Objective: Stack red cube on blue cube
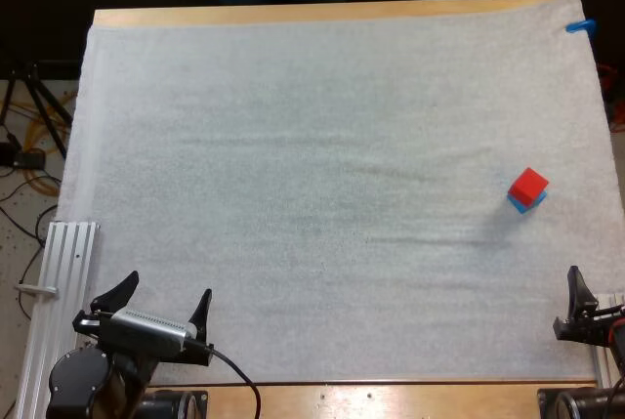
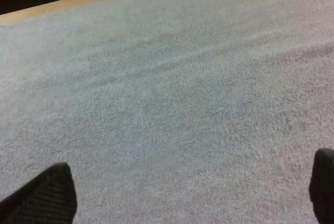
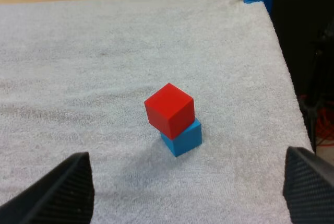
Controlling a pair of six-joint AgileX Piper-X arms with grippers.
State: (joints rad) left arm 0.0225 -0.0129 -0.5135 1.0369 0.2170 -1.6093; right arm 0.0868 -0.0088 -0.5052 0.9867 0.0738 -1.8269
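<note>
Red cube (image 3: pixel 169 109) hides most of the blue cube (image 3: pixel 182 139) beneath it. The right pincer (image 3: pixel 185 187) is spread wide and holds nothing; the high view cuts it off. The stack stands apart at its 11 o'clock on the white mat (image 1: pixel 293 146), the red cube twisted askew. The left pincer (image 1: pixel 168 287) also gapes, well apart.
</note>
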